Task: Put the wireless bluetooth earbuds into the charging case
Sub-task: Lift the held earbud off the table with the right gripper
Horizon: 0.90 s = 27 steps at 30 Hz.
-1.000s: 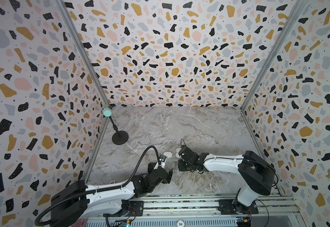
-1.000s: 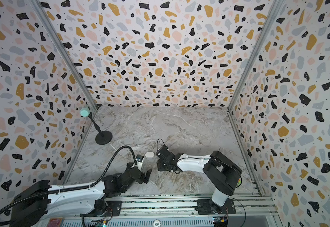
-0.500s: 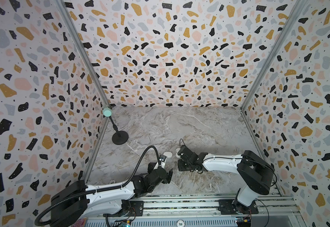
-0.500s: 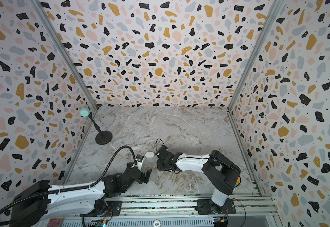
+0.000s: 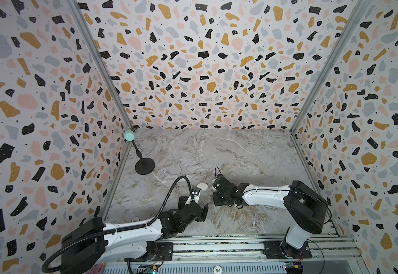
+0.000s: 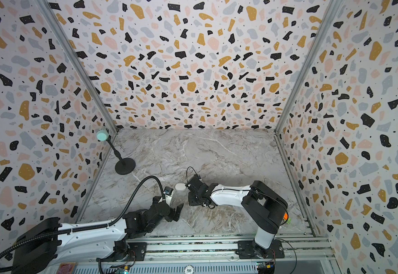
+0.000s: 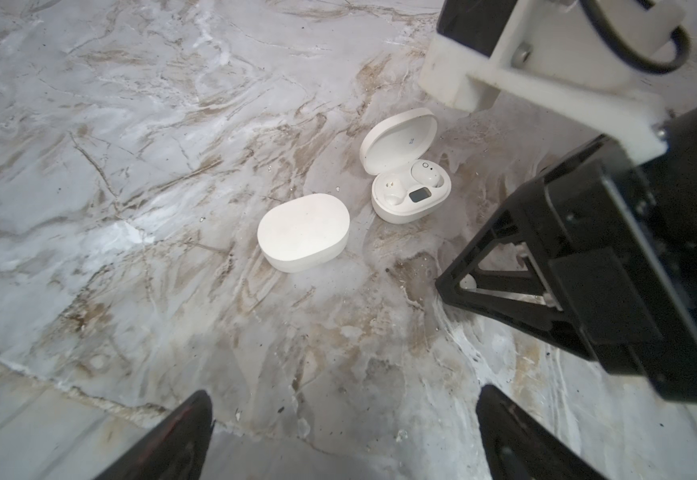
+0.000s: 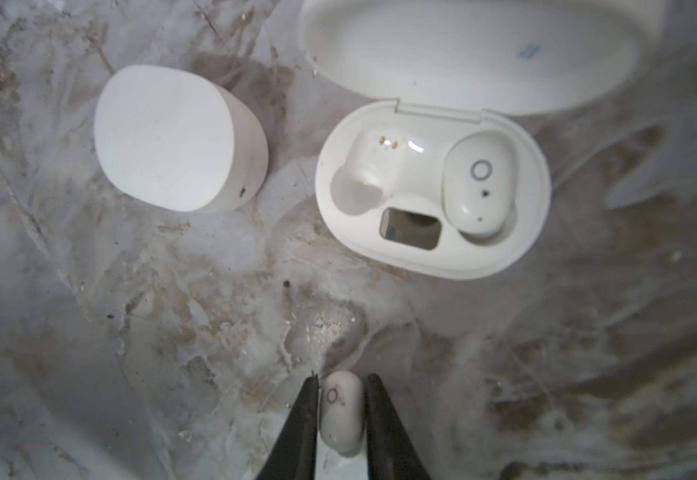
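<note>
The table (image 5: 217,151) has a grey-and-white marble pattern with brown veining, and specks of grit lie around the cases. Three walls (image 5: 193,59) covered in terrazzo print of black, ochre, pink and grey chips close it in, joined by bare metal posts. From the table's middle, a black stand (image 5: 145,166) with a mint-green cap sits toward ten o'clock. A metal rail (image 5: 217,246) runs along the six o'clock edge, and a round disc (image 5: 217,270) below it reads "500".

The open case (image 8: 429,257) lies just in front of the table's middle, its lid (image 8: 463,50) tipped back. A small blue mark (image 8: 527,50) inside the lid is too blurred to read. One socket (image 8: 371,166) is bare, showing two gold contacts. The second earbud (image 8: 477,187), marked with a grey ring, sits in the other socket beside a small dark window (image 8: 409,229). The closed case (image 8: 172,141) lies near it at nine o'clock, apart from it.

The right gripper (image 8: 343,380) is clamped on the earbud (image 8: 341,411), which bears the same ring, at roughly six o'clock from the open case. The left gripper (image 7: 344,403) stands spread wide, holding nothing, nearer the rail.
</note>
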{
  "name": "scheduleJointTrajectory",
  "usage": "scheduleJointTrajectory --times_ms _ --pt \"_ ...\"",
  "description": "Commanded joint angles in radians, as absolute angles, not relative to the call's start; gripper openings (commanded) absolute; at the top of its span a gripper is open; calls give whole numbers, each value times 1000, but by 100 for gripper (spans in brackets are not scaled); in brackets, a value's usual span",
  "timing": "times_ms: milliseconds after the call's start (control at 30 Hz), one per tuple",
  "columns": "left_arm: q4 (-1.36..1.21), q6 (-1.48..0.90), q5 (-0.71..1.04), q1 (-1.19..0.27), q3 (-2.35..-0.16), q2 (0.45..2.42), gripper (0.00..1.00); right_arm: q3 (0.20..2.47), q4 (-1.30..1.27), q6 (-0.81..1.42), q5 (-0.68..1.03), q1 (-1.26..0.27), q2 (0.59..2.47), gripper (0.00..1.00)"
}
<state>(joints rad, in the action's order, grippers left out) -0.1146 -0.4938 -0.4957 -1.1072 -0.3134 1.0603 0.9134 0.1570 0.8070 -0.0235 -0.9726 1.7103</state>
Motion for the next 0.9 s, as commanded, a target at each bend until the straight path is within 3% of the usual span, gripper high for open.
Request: scheduleJointTrajectory --times_ms 0,867 --pt "-150 -500 -507 -1112 -322 1054 100 935 212 797 -44 -978 1729 24" --pt "-127 -515 -492 -1112 -357 1023 100 924 229 820 -107 -990 1692 16"
